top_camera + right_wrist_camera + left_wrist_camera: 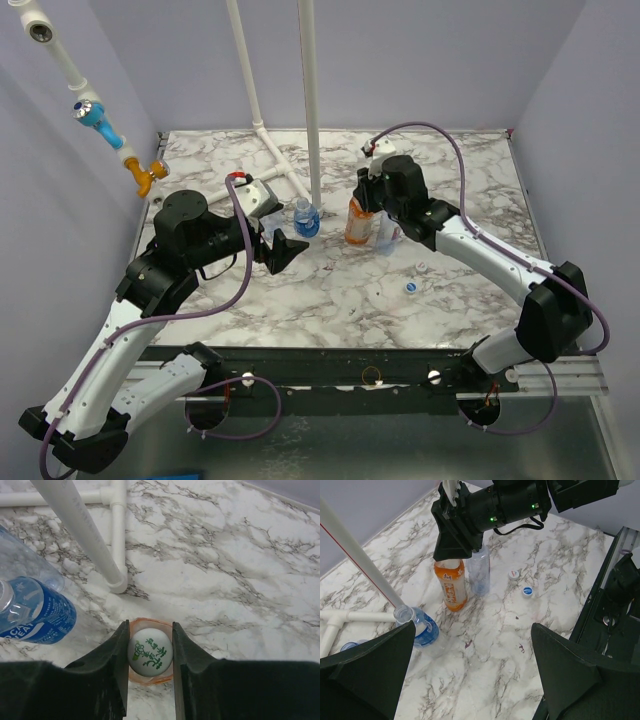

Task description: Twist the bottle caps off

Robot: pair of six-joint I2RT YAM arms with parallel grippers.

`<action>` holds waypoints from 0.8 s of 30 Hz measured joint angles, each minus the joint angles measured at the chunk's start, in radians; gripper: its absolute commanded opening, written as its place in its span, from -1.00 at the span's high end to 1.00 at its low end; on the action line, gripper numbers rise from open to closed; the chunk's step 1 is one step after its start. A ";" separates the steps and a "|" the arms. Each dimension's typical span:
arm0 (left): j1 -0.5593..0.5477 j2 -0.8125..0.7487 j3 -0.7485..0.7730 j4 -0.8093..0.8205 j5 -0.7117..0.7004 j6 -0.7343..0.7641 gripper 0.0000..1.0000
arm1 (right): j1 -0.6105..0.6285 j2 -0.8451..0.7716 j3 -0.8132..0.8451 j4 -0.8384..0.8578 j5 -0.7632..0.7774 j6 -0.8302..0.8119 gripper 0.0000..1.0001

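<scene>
Right gripper (453, 555) sits steeply tilted on the orange bottle (451, 587), near the table (330, 300) centre. In the right wrist view we see its jaws pinching the white cap (150, 651), one finger on each side, with an orange rim showing below. Left gripper (282, 250) hangs apart to the left with its jaws spread wide, holding nothing. Nothing grips the orange bottle's body, and that is our main worry: we judge a twist could spin the whole bottle instead of loosening the thread. It could also rock the bottle into the clear bottle (480, 572) just beside it; we cannot tell if they touch. The pinch looks centred, but the cap is smooth and round, so the fingers could slide around it. Blue-label bottle (417, 627) stands open-mouthed by the white pipe (360, 555), between the two arms, where a swing of the left arm could clip it. Two loose caps (527, 591) lie on the marble nearer the right arm.
</scene>
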State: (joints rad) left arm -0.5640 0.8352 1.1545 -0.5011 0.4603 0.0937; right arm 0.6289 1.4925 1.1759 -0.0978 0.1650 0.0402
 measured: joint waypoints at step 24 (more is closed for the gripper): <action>0.000 0.019 -0.032 0.041 -0.005 -0.002 -0.98 | 0.000 -0.168 0.486 -0.382 -0.482 -0.034 0.77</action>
State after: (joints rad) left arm -0.5640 0.8543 1.1221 -0.4603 0.4549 0.0921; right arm 0.6285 1.3243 1.6623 -0.4797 -0.3168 0.0063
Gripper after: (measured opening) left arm 0.988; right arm 0.343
